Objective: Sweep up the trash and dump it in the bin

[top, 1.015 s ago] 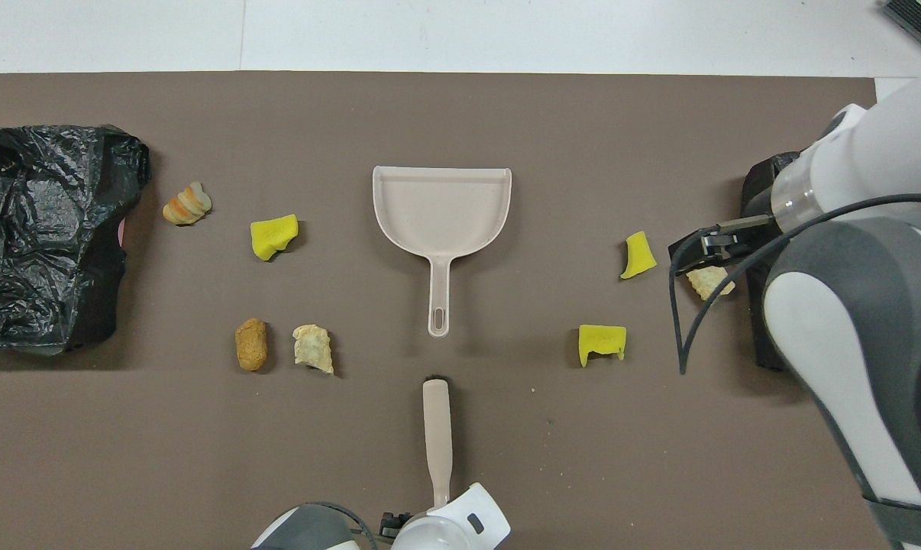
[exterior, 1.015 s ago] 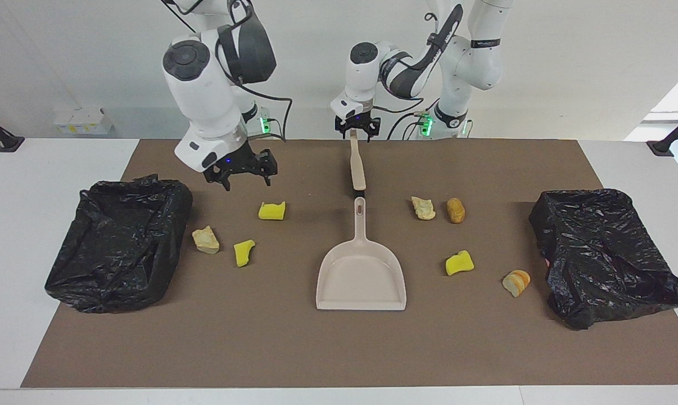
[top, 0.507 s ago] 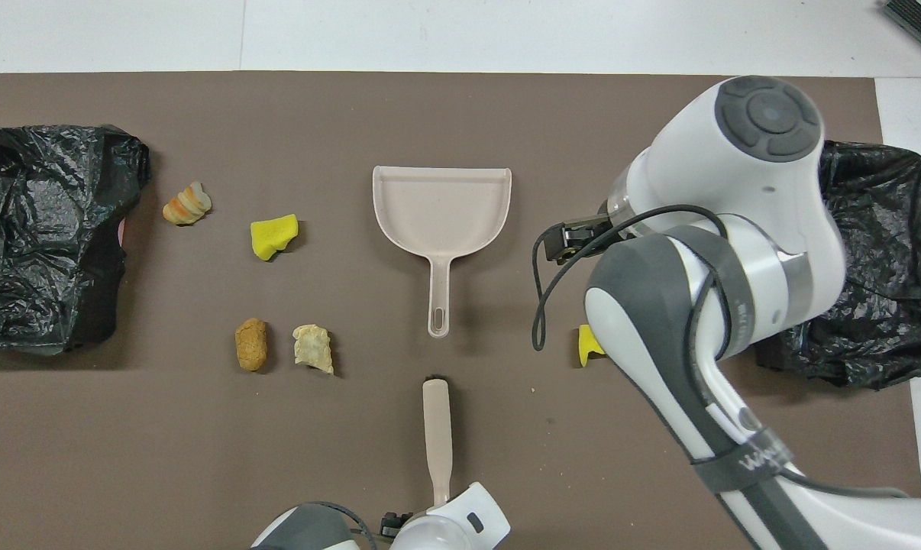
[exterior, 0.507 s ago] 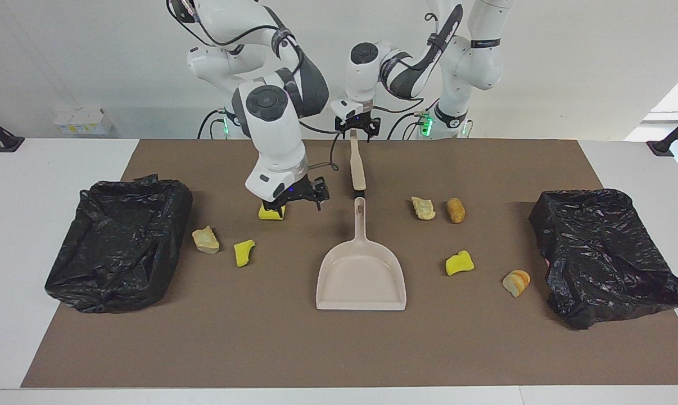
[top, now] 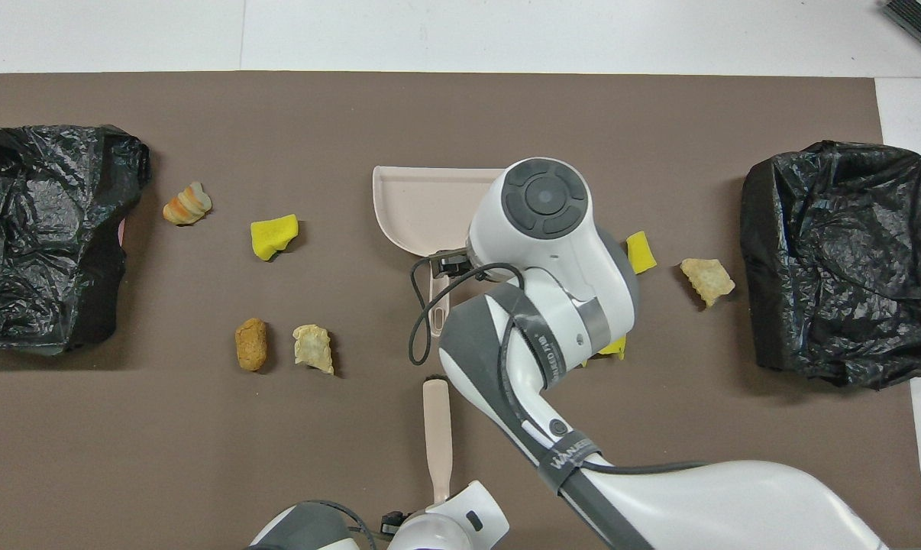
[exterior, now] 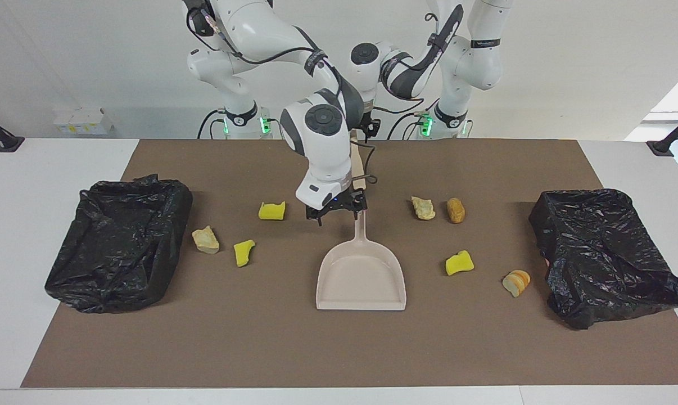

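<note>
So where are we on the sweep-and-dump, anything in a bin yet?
Done: nothing. All seven scraps lie on the mat, none in the dustpan or on either bagged bin.
In hand: the right pincer is open over the dustpan's handle, and the left pincer is at the brush handle's end nearest the robots.
Left: grasp, sweep, dump.
</note>
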`<state>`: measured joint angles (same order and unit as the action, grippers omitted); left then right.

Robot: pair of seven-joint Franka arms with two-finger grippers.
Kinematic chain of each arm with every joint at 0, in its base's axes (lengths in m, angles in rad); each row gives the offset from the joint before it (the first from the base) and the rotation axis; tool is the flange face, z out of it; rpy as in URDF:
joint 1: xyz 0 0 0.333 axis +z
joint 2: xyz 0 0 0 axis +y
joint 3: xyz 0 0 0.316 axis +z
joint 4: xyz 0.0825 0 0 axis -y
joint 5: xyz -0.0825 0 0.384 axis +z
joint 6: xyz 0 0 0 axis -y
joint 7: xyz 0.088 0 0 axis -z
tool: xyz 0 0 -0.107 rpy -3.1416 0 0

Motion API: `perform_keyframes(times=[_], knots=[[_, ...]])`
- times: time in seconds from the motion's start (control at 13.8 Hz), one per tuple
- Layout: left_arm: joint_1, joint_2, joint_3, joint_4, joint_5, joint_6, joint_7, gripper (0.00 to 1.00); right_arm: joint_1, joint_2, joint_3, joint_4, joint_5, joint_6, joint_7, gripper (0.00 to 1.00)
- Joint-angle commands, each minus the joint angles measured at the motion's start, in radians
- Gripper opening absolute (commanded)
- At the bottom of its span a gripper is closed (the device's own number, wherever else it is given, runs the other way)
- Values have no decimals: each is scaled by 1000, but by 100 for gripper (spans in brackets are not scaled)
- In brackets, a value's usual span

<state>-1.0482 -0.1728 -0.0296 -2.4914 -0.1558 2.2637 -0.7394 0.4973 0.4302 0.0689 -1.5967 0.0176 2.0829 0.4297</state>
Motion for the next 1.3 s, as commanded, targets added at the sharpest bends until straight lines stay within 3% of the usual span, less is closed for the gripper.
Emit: perform_keyframes(times=[0.0,0.14,0.22,0.36,0.43,0.58,0.8,0.87,1.09,1.23], knots=[[-16,-7,14,-11,-18,16,18,26,44,54,-4,18,-44,55,90,100],[-15,1,17,0,-16,19,22,0,56,67,-3,17,-62,69,115,100],[-13,9,19,8,-13,8,34,0,60,67,-1,17,-59,71,116,100],[-10,12,20,12,-7,8,45,0,64,61,-1,-3,-45,100,121,77],[-1,10,20,22,-5,4,45,0,63,55,-1,-20,-47,104,129,77],[27,7,22,43,-5,-12,45,0,63,50,2,-29,-45,105,129,56],[54,-5,23,54,-2,-45,46,0,63,44,2,-31,-56,88,107,10],[79,-17,23,68,11,-67,45,0,63,42,3,-31,-56,80,97,0],[172,-47,23,118,88,-215,45,0,60,32,3,-29,-59,55,28,0],[255,-47,23,124,120,-222,46,0,44,9,3,-29,-56,34,-101,0]])
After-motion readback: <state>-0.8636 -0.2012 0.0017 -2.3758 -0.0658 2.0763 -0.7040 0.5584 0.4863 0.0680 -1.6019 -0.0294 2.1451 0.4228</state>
